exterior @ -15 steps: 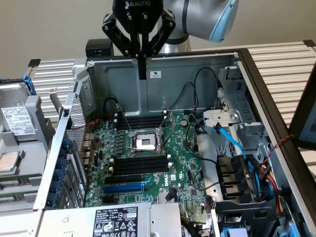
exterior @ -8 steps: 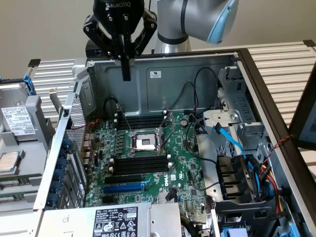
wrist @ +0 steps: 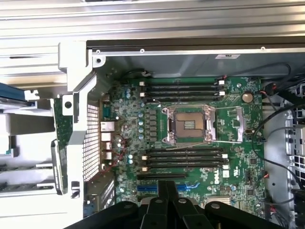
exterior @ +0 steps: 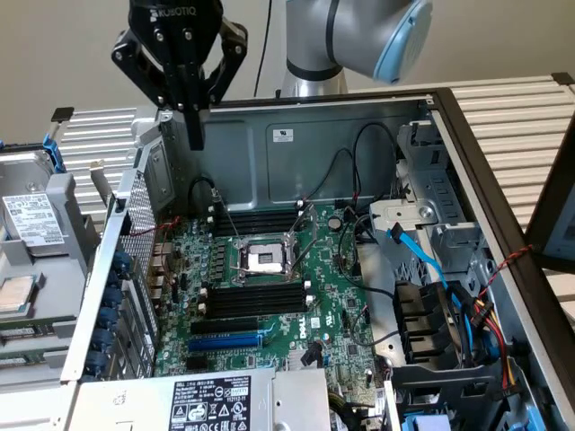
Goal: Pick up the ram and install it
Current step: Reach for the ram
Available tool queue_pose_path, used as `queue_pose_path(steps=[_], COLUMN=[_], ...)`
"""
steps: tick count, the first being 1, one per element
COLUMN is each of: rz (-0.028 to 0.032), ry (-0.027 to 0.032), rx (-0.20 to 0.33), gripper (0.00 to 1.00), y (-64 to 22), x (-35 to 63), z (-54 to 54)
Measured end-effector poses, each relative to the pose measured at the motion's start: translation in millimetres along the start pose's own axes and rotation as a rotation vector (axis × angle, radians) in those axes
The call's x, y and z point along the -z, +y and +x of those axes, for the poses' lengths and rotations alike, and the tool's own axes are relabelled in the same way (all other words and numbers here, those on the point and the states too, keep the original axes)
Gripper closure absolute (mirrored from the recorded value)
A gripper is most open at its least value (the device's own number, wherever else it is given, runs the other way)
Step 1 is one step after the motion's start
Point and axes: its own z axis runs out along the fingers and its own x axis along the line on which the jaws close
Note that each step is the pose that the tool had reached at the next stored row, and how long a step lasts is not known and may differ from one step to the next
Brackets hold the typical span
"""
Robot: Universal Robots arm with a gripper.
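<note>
Slatted table [exterior: 512,117]; cables [exterior: 422,256] across open case [exterior: 269,166]; pincer [exterior: 195,142] above.

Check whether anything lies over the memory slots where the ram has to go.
Nothing visible does. Both banks of memory slots, one each side of the processor socket, lie empty and uncovered. The shut gripper hangs high over a corner of the case, holding nothing.

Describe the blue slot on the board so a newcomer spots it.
Look into the open computer case at the green motherboard. Nearer the camera than the metal-framed CPU socket run long black slots; the blue slot lies just nearer still, the only coloured one.
</note>
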Motion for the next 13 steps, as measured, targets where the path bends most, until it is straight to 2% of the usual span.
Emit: queue_pose_path(steps=[2,8,13], rz=[0.0002,0.0011,0.0013], ry=[0.0029,0.018,0.0215], rx=[0.0,-0.001,-0.001], gripper=[0.89,0.89,0.89], y=[-0.6,-2.5,-4.1], x=[0.2,1.6,2.6], z=[9.3,36.4,59.1])
